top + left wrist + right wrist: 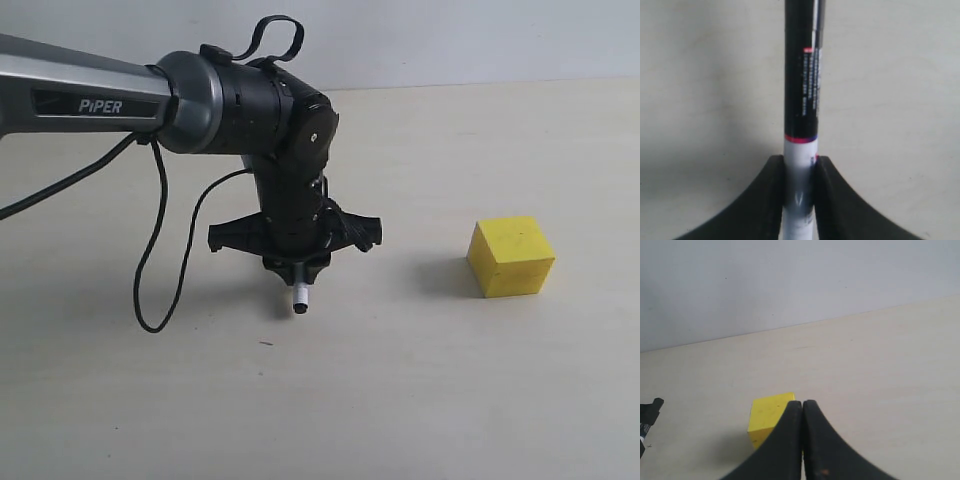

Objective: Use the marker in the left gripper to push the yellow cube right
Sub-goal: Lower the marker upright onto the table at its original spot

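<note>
On the bench [400,400], a pale cream surface with faint wood grain and a matte finish, light falls evenly and the shadows are soft. The far edge of the bench meets a plain grey-white wall [450,40]; no other edge is in view.

Left arm [90,95], grey and black, marked "PiPER", reaches in from the left side, with its wrist bent down. Black cables [150,270] loop below it toward the surface.

Left gripper [296,262] is clenched on the marker [300,298], with both fingers [772,200] pressed against the white barrel. The marker's white lower end with its black tip points down at the bench; I cannot tell whether it touches. In the left wrist view the long black section with small print extends away from the jaws.

The yellow cube [511,256] sits flat on the right half of the bench, well apart from the marker, and casts a shadow on its left.

Right gripper [802,440]: jaws pressed together, nothing between them. It is raised above the bench, with the cube [769,415] well away from its tips, lower down on the bench.
</note>
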You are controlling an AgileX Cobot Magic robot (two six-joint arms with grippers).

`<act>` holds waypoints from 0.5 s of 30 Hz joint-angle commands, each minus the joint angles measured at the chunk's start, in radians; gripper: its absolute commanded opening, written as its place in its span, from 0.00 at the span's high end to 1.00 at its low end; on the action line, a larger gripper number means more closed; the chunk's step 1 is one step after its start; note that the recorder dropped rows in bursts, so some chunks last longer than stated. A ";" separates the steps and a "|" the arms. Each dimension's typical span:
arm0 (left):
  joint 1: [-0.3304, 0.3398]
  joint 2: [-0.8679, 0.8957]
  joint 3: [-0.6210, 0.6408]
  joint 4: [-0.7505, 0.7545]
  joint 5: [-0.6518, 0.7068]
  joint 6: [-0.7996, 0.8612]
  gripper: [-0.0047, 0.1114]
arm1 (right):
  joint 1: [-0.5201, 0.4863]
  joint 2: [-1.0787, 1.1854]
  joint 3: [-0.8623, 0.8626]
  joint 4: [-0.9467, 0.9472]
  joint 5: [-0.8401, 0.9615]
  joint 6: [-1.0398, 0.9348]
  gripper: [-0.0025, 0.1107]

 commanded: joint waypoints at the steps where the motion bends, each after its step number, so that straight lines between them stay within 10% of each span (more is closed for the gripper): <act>1: 0.003 -0.009 0.004 0.009 0.011 0.026 0.96 | 0.000 -0.005 0.005 -0.004 -0.001 -0.004 0.98; 15: 0.003 0.020 0.004 0.004 0.026 0.017 0.96 | 0.000 -0.005 0.005 -0.004 -0.001 -0.004 0.98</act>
